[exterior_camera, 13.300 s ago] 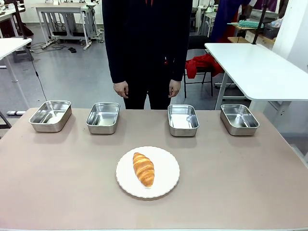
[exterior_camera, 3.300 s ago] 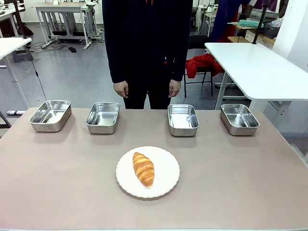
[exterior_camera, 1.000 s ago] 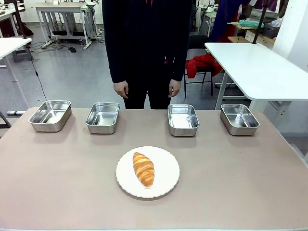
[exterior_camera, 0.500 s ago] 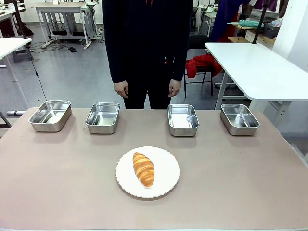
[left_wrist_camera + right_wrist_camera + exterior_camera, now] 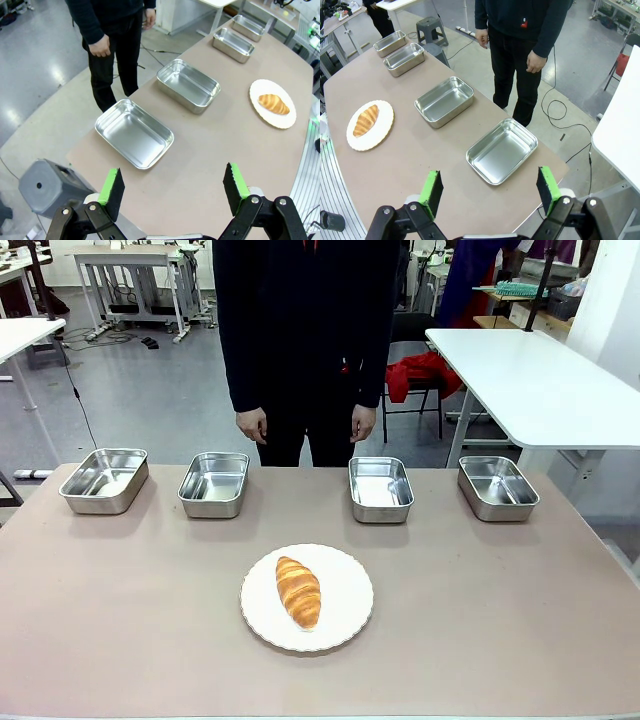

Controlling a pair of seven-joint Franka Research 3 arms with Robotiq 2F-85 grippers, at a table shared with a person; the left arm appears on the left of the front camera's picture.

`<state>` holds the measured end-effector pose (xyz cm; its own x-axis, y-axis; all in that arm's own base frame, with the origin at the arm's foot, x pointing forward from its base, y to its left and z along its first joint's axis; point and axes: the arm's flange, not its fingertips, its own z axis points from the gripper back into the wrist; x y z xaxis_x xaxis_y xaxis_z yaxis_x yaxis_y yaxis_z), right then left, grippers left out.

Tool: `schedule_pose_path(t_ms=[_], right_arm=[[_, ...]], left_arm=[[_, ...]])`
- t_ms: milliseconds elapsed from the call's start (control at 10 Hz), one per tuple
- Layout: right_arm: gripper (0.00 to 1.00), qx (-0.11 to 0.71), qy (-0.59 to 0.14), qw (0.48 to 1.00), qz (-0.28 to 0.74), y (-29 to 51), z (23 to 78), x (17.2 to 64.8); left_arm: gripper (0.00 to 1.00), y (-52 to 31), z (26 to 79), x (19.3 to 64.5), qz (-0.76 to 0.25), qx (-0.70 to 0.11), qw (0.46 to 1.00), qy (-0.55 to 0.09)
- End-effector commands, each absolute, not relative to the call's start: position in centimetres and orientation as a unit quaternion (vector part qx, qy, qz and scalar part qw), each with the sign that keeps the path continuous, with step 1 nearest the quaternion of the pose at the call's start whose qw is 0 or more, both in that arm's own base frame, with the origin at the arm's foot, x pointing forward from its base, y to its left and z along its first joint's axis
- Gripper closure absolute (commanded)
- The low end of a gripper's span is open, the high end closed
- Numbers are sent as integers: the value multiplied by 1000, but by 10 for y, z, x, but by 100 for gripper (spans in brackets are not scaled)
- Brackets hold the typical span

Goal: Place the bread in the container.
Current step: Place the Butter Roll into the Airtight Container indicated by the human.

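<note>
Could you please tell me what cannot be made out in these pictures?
Underside of the golden-brown ridged croissant: every view, hidden against the white scalloped plate.
The person above the chest: front view, cut off by the top edge.
Bases of the left gripper and right gripper: own wrist views, cut off by the bottom edge.

Hanging up high with left gripper (image 5: 172, 184) wide open, holding nothing. Same with right gripper (image 5: 488, 190): wide open, holding nothing.
</note>
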<state>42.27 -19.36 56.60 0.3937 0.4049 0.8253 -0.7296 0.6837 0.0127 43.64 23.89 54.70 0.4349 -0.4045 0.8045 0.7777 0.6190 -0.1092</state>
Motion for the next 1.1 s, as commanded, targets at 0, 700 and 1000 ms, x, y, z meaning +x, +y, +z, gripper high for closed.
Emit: schedule_pose_path(t_ms=[0, 700, 1000], right_arm=[[2, 190, -427, 812, 349, -193, 567, 423], [2, 190, -427, 812, 349, -193, 567, 423], [2, 190, -427, 812, 349, -193, 567, 423]], left_arm=[[0, 240, 548, 435, -366, -240, 811, -389], [0, 240, 548, 435, -366, -240, 811, -389], [0, 240, 548, 435, -366, -240, 811, -389]])
